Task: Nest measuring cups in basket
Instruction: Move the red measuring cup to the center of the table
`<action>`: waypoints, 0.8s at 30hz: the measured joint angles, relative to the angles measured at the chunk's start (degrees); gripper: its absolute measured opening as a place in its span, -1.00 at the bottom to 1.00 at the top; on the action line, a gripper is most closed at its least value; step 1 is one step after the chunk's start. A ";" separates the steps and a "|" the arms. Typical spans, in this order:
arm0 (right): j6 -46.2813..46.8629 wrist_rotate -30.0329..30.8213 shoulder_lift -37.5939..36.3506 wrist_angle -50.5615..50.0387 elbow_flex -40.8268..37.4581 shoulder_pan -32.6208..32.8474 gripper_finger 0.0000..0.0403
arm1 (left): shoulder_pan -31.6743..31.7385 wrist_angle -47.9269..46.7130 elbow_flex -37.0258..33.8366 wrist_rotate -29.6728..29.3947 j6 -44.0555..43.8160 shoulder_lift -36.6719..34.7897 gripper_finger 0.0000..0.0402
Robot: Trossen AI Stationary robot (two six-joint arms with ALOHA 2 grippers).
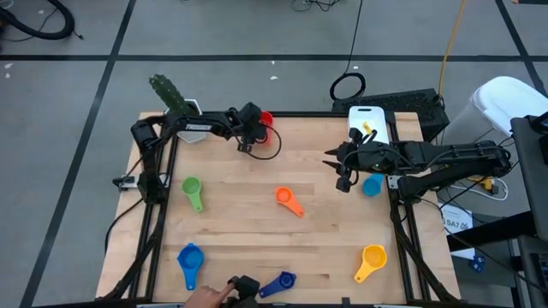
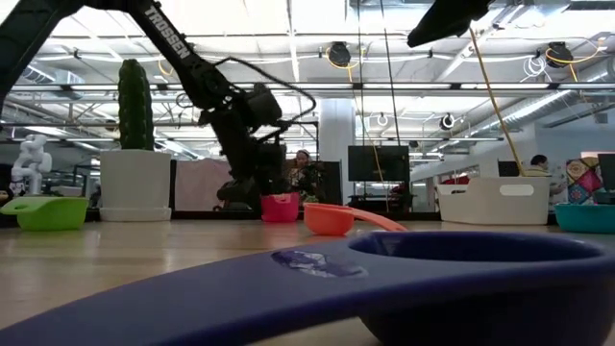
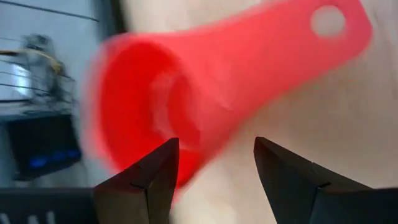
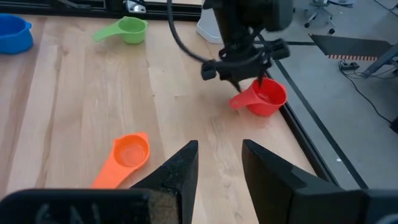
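Left gripper (image 1: 249, 137): at the bench's far edge, jaws parted, straddling the red cup (image 1: 265, 122) without holding it; evidently poised to grasp.

Right gripper (image 1: 342, 165): near the right edge, half open, empty, waiting.

Basket (image 1: 370, 121): far right corner, holding no cup yet.

Other cups lie scattered across the bench, not yet nested.

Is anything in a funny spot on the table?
Yes. A person's hand reaches in at the table's near edge, beside the dark blue cup. Also, the cups lie scattered; none sits in the basket.
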 joint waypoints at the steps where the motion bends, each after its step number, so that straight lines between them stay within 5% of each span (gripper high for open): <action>1: 0.27 0.00 0.00 -0.05 0.00 0.00 -0.41 | -0.01 0.33 0.00 0.00 -0.33 0.58 0.05; 12: 0.09 0.00 0.00 -0.52 0.00 0.00 -0.41 | -2.16 0.37 0.14 -3.18 -2.47 0.53 -0.02; 24: 0.20 0.00 0.00 -1.12 0.00 0.00 -0.41 | -7.16 -5.52 0.11 -2.87 -7.23 0.57 -0.93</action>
